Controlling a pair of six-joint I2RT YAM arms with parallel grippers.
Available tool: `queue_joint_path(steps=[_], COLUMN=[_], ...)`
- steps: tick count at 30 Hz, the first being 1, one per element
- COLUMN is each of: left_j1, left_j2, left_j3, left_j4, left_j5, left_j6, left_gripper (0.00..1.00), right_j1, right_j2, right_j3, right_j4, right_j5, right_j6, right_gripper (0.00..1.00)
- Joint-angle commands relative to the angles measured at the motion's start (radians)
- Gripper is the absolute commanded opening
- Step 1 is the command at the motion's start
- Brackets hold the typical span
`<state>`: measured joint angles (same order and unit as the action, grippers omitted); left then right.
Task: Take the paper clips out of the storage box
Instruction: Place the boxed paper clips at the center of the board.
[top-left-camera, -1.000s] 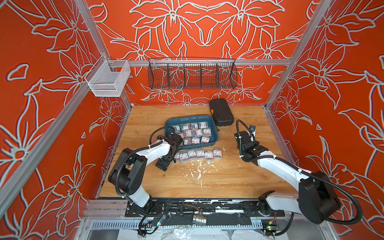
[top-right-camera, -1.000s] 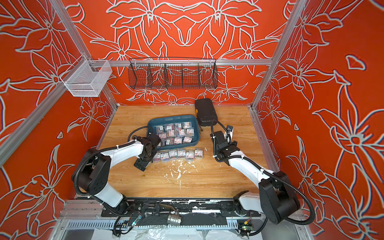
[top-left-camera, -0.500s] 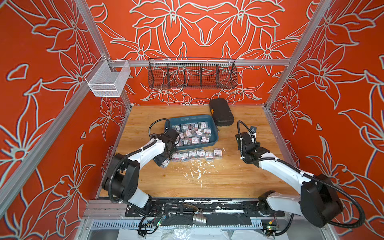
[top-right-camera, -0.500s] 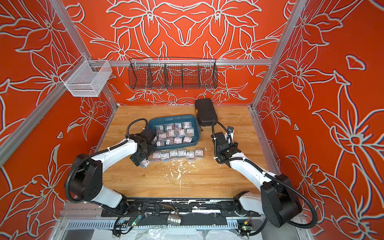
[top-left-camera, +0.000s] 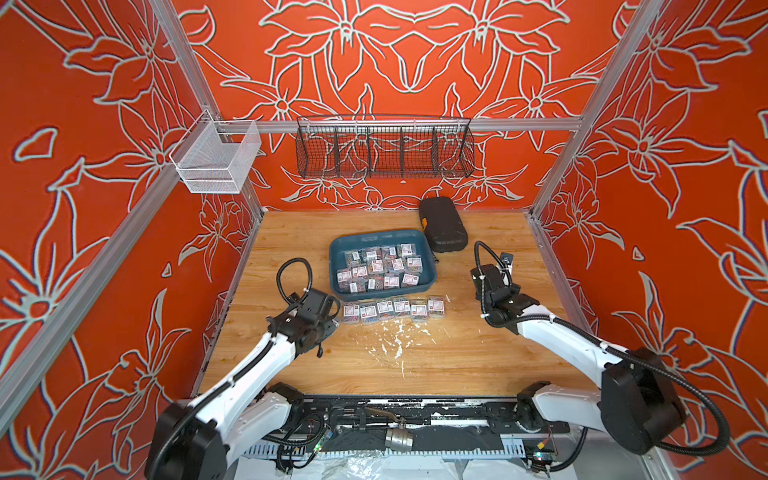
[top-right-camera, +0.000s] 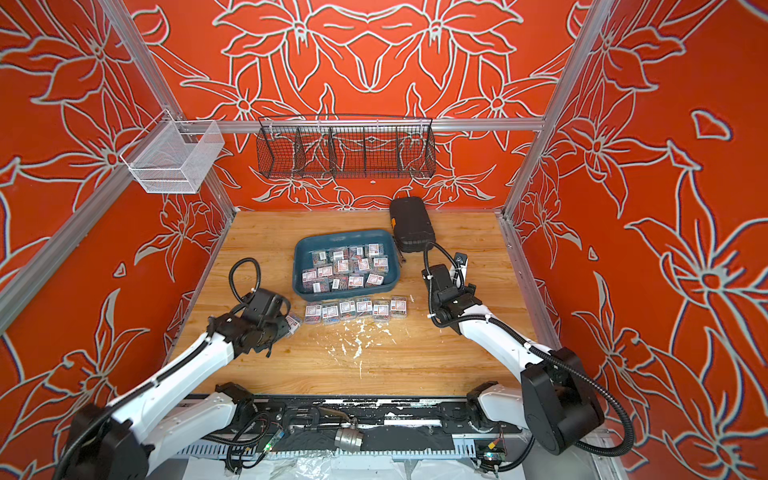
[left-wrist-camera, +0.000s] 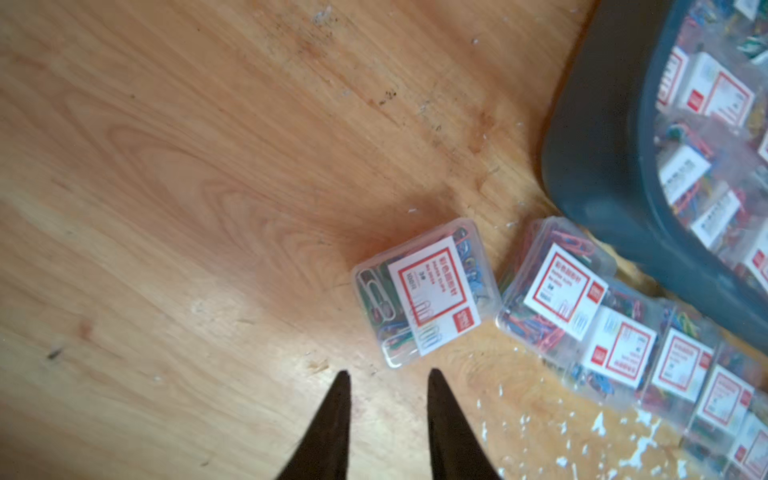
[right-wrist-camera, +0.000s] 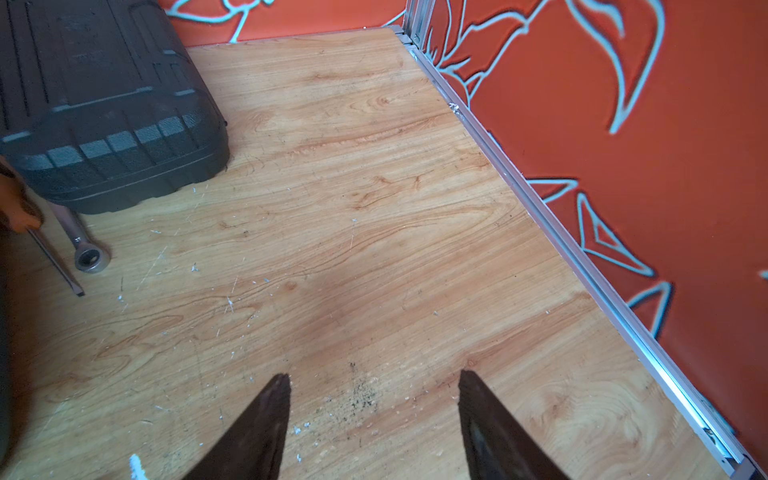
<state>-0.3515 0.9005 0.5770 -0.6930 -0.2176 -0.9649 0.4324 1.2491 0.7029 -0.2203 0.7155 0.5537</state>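
Note:
The storage box (top-left-camera: 376, 236) (top-right-camera: 345, 237) (left-wrist-camera: 598, 137), a dark teal tray, sits mid-table and holds several boxes of paper clips (top-left-camera: 380, 266) (top-right-camera: 347, 268). In front of it lies a row of several more boxes (top-left-camera: 392, 308) (top-right-camera: 355, 308) (left-wrist-camera: 623, 349). One box (left-wrist-camera: 426, 291) (top-right-camera: 293, 321) lies apart at the row's left end, flat on the wood. My left gripper (left-wrist-camera: 387, 374) (top-left-camera: 328, 326) (top-right-camera: 282, 326) hovers just short of that box, jaws narrowly open and empty. Right of the tray, my right gripper (right-wrist-camera: 374, 376) (top-left-camera: 492, 282) (top-right-camera: 442, 282) stands wide open over bare wood.
A black hard case (top-left-camera: 442, 224) (top-right-camera: 411, 224) (right-wrist-camera: 104, 104) lies behind the tray's right corner, with a socket tool (right-wrist-camera: 85, 253) beside it. A black wire basket (top-left-camera: 384, 151) and a white mesh basket (top-left-camera: 216, 160) hang on the walls. White flecks (top-left-camera: 395, 340) mark the wood.
My left gripper has drawn back from the tray's front left corner toward the front, leaving one box on the wood left of the row, and its jaws have narrowed. The right arm has barely moved.

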Motion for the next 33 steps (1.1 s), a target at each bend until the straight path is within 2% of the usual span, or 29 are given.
queue_joint_path(steps=[1, 4, 7, 10, 15, 22, 33], left_j1=[0.002, 0.002, 0.002, 0.002, 0.002, 0.003, 0.003], left_j2=[-0.076, -0.096, -0.048, 0.045, 0.174, 0.250, 0.429], left_j3=[-0.033, -0.065, -0.084, -0.057, -0.040, -0.026, 0.045], left_j4=[-0.077, -0.058, 0.009, 0.007, 0.063, 0.094, 0.155], left_j5=[0.008, 0.067, 0.125, 0.095, 0.055, -0.031, 0.030], left_j6=[0.028, 0.038, 0.054, 0.042, 0.033, 0.019, 0.048], left_gripper=[0.21, 0.14, 0.06, 0.00, 0.00, 0.00, 0.00], right_j1=[0.000, 0.000, 0.000, 0.000, 0.000, 0.000, 0.000], right_j2=[-0.004, -0.004, -0.005, -0.012, -0.030, -0.021, -0.023], right_j3=[0.000, -0.001, -0.001, -0.005, -0.020, -0.015, -0.010], right_j4=[-0.008, -0.012, -0.015, -0.016, -0.006, -0.003, -0.010], right_j5=[-0.007, -0.008, -0.010, -0.013, -0.015, -0.013, -0.026], right_j6=[0.008, 0.008, 0.009, 0.011, 0.008, 0.006, 0.007], right_gripper=[0.66, 0.66, 0.66, 0.66, 0.66, 0.66, 0.66])
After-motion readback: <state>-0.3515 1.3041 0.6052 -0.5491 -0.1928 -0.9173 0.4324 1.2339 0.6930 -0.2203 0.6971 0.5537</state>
